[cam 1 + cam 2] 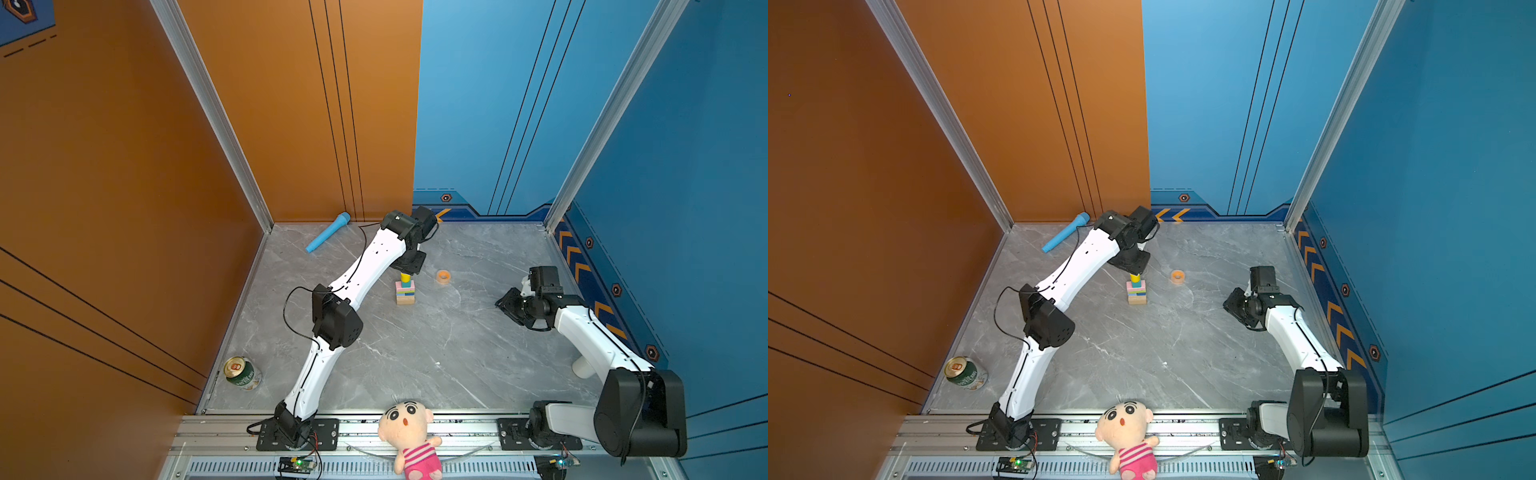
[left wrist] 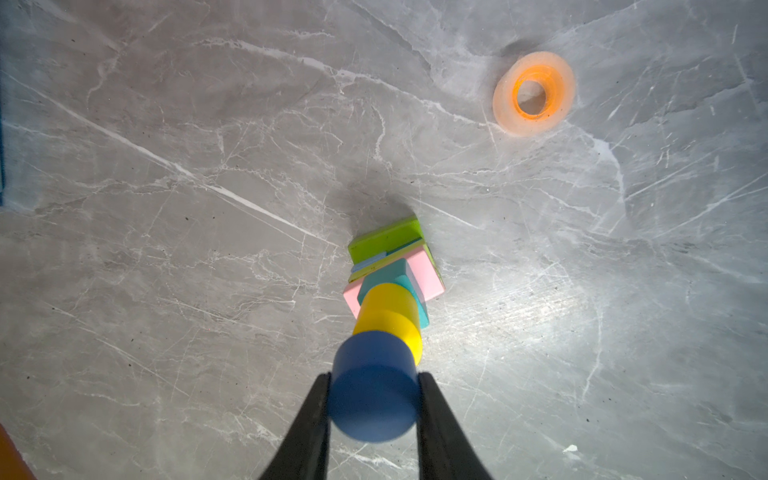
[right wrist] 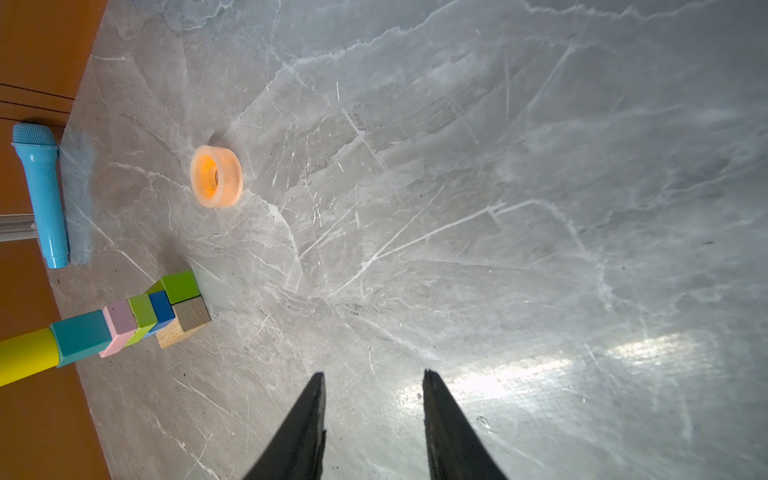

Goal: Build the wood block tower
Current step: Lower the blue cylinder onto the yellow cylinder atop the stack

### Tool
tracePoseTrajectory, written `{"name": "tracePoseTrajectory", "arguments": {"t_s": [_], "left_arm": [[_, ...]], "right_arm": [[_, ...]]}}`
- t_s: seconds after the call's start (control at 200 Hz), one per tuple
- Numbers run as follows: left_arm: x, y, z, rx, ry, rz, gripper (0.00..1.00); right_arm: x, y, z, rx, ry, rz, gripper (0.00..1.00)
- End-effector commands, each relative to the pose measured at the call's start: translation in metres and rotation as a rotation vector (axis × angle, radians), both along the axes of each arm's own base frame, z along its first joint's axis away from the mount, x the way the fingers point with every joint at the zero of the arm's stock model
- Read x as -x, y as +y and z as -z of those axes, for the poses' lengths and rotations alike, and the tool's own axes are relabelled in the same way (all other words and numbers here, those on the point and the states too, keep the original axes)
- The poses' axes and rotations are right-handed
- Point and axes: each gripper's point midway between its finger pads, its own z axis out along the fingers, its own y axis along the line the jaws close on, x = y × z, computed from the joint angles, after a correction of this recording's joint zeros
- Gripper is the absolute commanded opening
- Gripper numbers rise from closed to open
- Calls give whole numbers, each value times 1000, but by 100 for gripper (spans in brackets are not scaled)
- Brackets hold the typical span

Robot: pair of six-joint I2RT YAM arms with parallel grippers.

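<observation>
The wood block tower (image 1: 405,293) (image 1: 1137,292) stands mid-table: a tan block (image 3: 185,324) at the base, then lime green (image 2: 384,239), dark blue and pink (image 2: 426,276) pieces, a teal cube (image 2: 382,274) and a yellow cylinder (image 2: 390,316) on top. My left gripper (image 2: 374,376) (image 1: 406,271) hangs straight over it, shut on a dark blue cylinder (image 2: 374,392). That cylinder is right above the yellow one; I cannot tell whether they touch. My right gripper (image 3: 373,374) (image 1: 509,307) is open and empty, low over the table far to the right.
An orange tape ring (image 1: 443,276) lies just right of the tower. A light-blue toy microphone (image 1: 327,237) lies by the back wall. A can (image 1: 242,372) lies at the front left. A plush doll (image 1: 409,432) sits on the front rail.
</observation>
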Motion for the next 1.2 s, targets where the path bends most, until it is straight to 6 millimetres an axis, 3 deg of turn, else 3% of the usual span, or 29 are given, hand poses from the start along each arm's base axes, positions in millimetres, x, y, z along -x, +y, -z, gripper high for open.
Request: {"name": "tracePoseTrajectory", "arguments": {"t_s": [0.0,1.196], "left_arm": [[2,2,9,-2,37,-14,31],[3,1,18,-6,59,-17,40]], "right_arm": [[-11,-1,-7,10,-25,16,40],[-11,2,-4,7,-19,9,40]]}}
